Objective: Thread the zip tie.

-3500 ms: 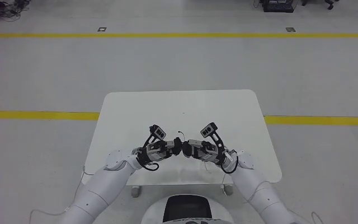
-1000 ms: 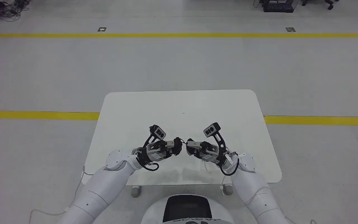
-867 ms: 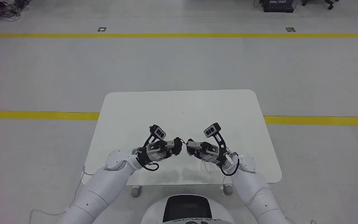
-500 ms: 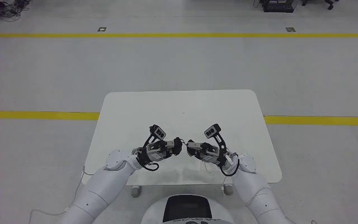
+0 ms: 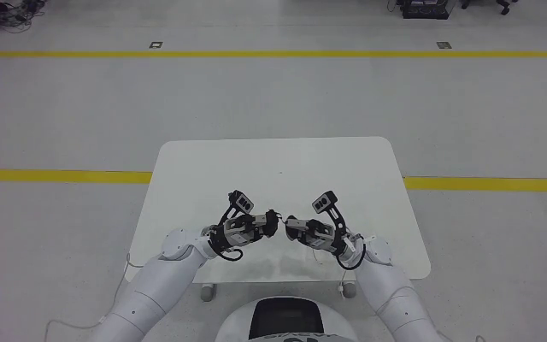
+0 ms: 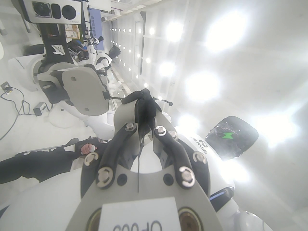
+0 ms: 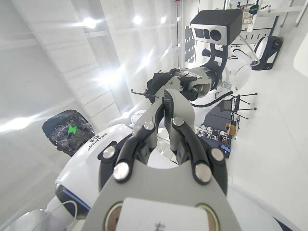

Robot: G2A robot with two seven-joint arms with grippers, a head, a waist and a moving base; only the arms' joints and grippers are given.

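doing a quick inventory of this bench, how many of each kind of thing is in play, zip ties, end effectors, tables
zip tie: 1
end effector: 2 (left end effector, right end effector)
table: 1
total: 4

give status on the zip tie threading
Left gripper shut on zip tie; right gripper shut on its other end. Tips face each other, a small gap apart, above the table. Nothing seen blocking.
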